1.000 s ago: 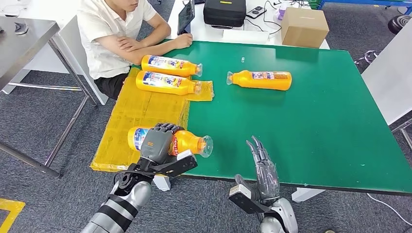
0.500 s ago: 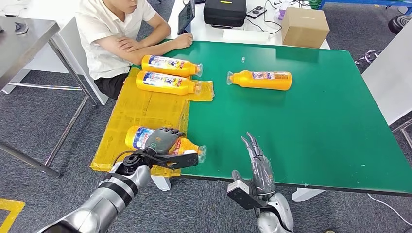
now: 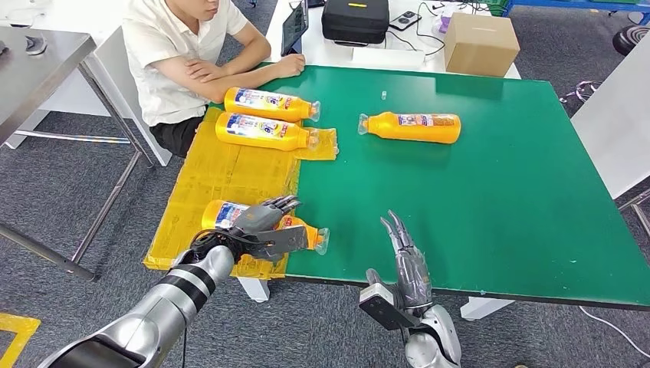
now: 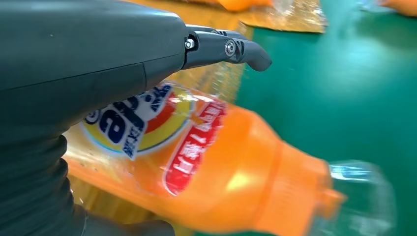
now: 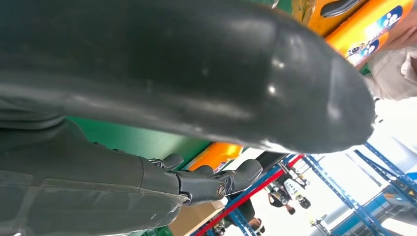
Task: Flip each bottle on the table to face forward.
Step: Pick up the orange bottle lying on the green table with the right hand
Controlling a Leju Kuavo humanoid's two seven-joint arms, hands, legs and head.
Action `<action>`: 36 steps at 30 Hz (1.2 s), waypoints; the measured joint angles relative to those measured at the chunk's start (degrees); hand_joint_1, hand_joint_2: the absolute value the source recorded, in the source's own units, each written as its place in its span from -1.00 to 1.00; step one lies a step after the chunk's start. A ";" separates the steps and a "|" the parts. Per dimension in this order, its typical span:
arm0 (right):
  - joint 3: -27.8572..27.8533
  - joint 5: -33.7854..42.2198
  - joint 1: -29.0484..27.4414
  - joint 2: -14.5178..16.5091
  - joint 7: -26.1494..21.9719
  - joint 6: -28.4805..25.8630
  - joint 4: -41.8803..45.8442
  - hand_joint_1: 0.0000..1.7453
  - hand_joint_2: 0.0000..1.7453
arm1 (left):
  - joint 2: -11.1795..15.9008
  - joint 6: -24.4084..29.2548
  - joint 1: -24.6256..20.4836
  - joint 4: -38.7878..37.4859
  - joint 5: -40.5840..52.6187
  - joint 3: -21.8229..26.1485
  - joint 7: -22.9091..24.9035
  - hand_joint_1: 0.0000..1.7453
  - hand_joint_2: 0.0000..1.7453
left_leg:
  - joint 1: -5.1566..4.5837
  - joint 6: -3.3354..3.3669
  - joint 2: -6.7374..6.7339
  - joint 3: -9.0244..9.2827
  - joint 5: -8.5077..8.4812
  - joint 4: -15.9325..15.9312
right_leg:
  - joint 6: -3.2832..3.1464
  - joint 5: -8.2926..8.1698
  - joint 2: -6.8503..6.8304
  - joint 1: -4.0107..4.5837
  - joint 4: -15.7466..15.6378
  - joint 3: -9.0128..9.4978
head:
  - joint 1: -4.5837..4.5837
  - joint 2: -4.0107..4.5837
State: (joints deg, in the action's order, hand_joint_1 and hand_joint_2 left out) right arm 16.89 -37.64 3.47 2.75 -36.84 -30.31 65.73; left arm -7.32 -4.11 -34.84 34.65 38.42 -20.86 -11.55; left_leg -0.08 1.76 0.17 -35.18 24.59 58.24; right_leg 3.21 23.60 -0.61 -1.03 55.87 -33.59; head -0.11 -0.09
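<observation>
Left hand (image 3: 260, 221) reaches forward, fingers (image 4: 223, 48) extended, palm down — right hand (image 3: 408, 264) hovers upright, fingers straight and apart, empty.

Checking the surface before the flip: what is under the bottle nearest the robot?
The nearest orange bottle lies on the yellow sheet at the green table's edge. The left hand covers its middle.

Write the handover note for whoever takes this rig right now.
Left hand rests over the near bottle, fingers spread past it; a firm grip cannot be confirmed. That bottle lies on its side at the yellow mat's near edge, label up in the left wrist view.
Right hand open, above the table's near edge.
Two bottles lie on the mat's far end, one on the green table.
Left: any bottles not facing forward.
</observation>
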 joint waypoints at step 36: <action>-5.46 -30.46 -0.15 -2.60 14.60 -9.11 -3.41 -1.00 1.00 | -0.77 9.89 17.12 31.86 -20.25 -8.71 -7.48 -1.00 1.00 | -0.17 0.05 0.06 -0.16 0.05 0.01 | 0.03 0.03 -0.04 -0.16 -0.05 -0.15 | 0.00 0.00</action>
State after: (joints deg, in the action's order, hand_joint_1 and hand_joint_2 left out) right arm 11.43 -68.11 3.31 0.15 -22.24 -39.42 62.32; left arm -8.10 5.78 -17.71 66.52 18.17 -29.57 -19.03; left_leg -0.24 1.81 0.22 -35.34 24.63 58.25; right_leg 3.24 23.62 -0.66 -1.19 55.82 -33.73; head -0.11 -0.09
